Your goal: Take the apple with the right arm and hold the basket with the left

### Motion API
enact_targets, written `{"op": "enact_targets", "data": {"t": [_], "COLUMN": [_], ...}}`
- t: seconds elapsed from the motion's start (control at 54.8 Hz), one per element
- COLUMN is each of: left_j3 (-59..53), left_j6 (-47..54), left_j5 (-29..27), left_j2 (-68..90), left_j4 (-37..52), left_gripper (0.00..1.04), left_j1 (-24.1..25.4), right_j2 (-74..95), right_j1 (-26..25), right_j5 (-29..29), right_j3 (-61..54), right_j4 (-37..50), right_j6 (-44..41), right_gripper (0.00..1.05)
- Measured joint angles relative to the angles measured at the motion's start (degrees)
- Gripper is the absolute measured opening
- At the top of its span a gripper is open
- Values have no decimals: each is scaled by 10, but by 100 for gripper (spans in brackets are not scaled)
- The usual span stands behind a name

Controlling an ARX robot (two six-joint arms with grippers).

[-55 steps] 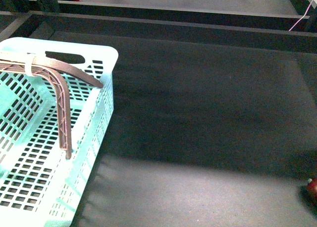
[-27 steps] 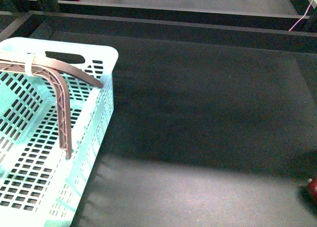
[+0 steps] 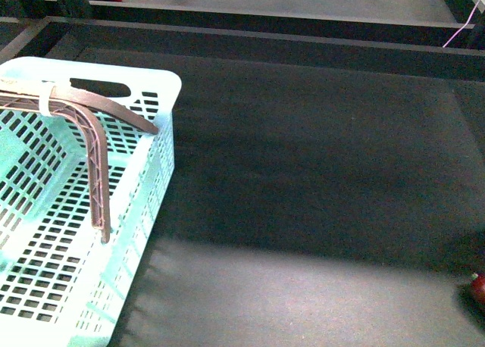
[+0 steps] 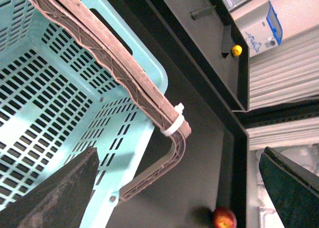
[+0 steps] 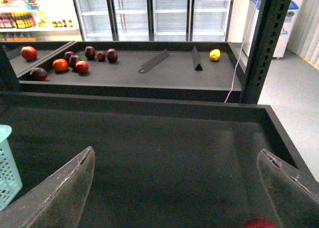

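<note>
In the front view no arm is seen; the basket [image 3: 163, 89] stands at the left side of the dark mat [image 3: 303, 173], its brown-grey handles [image 3: 95, 157] folded over the open top and bound by a white tie [image 3: 47, 98]. The apple [image 3: 478, 288] lies at the far right edge of the mat, well apart from the basket and half cut by the frame. In the left wrist view the left gripper [image 4: 180, 151] is spread wide above the basket [image 4: 149, 73]. The tied handles [image 4: 124, 73] pass between its fingers [image 4: 55, 198], but neither finger touches them, and the apple [image 4: 224, 219] lies on the mat beyond the basket's corner. In the right wrist view the right gripper [image 5: 175, 151] is also spread wide and holds nothing. The apple [image 5: 259, 223] shows only its top at the picture's edge, near one finger [image 5: 289, 188]. A corner of the basket [image 5: 7, 163] shows at the side, and on the back shelf lie dark red fruits [image 5: 75, 61] and a lemon [image 5: 215, 54].
</note>
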Motion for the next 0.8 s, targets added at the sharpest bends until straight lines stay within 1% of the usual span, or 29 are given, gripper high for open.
{"op": "enact_targets", "data": {"t": [0.128, 0.347, 0.602, 0.803], "left_j3": [30, 86, 163, 193], "left_j6": [-83, -157, -177, -178], "left_j5": [-11, -36, -61, -76], "left_j2": [143, 309, 412, 442], "left_j4": [78, 130, 141, 137], "left_gripper": [98, 98, 98, 98], "left_j1": [5, 3, -5, -9], "right_j2": [0, 0, 0, 0], "right_j1": [0, 0, 0, 0], "right_j5": [0, 0, 0, 0], "right_j3": [0, 0, 0, 0], "right_j4": [0, 0, 0, 0], "right_j6": [0, 0, 0, 0], "right_gripper": [96, 96, 96, 96]}}
